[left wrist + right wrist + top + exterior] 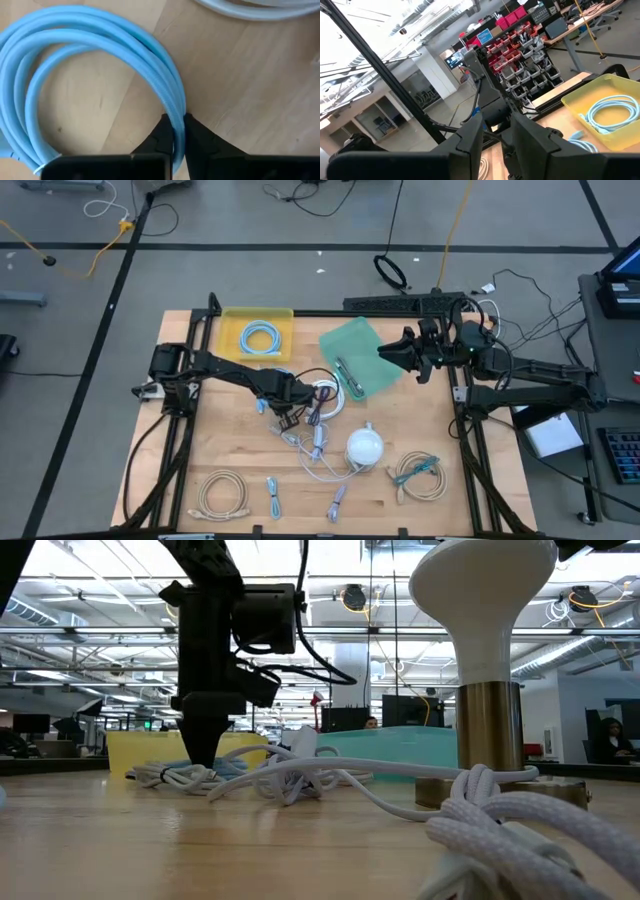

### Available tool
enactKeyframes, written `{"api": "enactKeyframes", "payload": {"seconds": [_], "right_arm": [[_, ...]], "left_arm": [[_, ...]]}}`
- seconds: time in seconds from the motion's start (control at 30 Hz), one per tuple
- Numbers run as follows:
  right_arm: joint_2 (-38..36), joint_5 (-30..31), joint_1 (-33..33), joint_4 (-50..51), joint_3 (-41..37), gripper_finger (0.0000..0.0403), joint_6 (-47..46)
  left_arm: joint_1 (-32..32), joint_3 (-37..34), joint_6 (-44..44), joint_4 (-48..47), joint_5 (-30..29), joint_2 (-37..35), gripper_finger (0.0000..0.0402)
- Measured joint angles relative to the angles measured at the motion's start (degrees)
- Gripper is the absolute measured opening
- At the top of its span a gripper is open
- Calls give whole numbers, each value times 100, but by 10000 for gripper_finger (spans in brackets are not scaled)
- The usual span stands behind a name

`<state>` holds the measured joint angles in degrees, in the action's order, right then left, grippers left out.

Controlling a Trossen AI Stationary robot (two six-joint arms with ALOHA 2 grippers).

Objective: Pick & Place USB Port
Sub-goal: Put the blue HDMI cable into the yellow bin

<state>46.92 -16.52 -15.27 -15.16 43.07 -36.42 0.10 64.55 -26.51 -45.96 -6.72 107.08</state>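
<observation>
USB cable point(100, 55), one light-blue coil, clamped in left pincer point(176, 137).

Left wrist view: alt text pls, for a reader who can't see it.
The left end effector is closed on a strand of a coiled light blue cable lying on the wooden table. A white cable crosses the far edge of the picture.
</observation>
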Motion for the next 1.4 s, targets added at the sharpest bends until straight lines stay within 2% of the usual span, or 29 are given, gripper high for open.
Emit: {"api": "enactKeyframes", "payload": {"seconds": [0.13, 0.37, 0.47, 0.57, 0.63, 0.73, 0.87, 1.13, 1.27, 1.4], "right_arm": [[0, -5, 1, 4, 0, 93, -4], [-2, 3, 0, 42, 0, 93, 4], [0, 5, 0, 46, 0, 93, 80], [0, 151, 0, 46, 0, 93, 130], [8, 302, 0, 45, 0, 94, 173], [69, 330, -2, -18, 0, 93, 209], [199, 300, 2, -117, 0, 93, 196], [289, 287, 204, -90, 0, 93, 107], [289, 289, 348, -87, 0, 93, 104], [289, 289, 426, -87, 0, 93, 70]], "left_arm": [[4, 46, -366, -26, 59, -248, 12], [-85, 565, -1093, -243, -84, -1364, 12], [-162, 1056, -1269, -963, -531, -1788, 12], [-125, 1649, -1319, -2170, -1401, -1989, 12], [90, 1949, -1319, -2774, -1919, -2036, 12], [674, 2090, -1157, -2912, -2063, -2103, 12], [1565, 1844, -675, -2604, -1866, -2038, 12], [3121, 854, 387, -607, -821, -1992, 12], [3595, 515, 394, 24, -433, -1994, 12], [3718, 234, 176, 541, -170, -1993, 12]]}}
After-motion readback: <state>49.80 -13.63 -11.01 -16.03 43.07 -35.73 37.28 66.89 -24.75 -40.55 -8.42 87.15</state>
